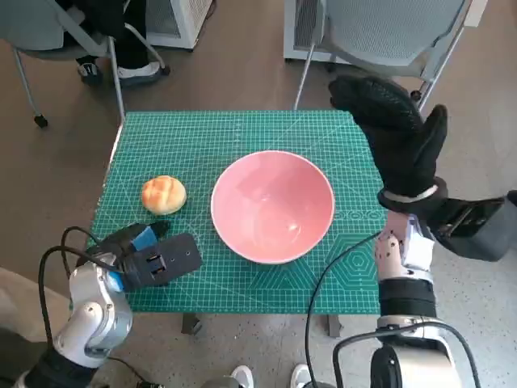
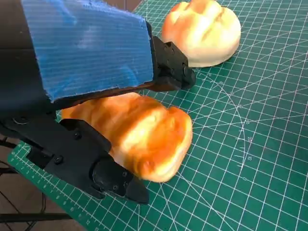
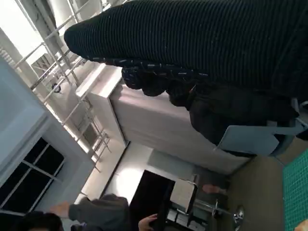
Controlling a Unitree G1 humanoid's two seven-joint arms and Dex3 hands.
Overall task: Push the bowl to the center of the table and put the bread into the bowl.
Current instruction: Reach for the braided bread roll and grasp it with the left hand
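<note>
This looks like an office or lab room set up for robot trials. A small table covered by a green gridded cutting mat (image 1: 242,129) stands on a plain brown floor (image 1: 56,162). Grey mesh-backed office chairs (image 1: 388,28) on metal legs stand at its far side, with a white cabinet (image 1: 174,20) at the far left. The right wrist view shows large windows (image 3: 29,173) and a seated person (image 3: 101,211).

The bowl (image 1: 273,206) is pink. It sits on a green mat (image 1: 242,129) with thin white grid lines. The bread (image 2: 144,134) is golden orange with pale yellow parts. A second bun (image 1: 164,195) is the same. The left hand (image 1: 153,257) is black with blue tape. The right hand (image 1: 396,133) wears a black knitted glove.
</note>
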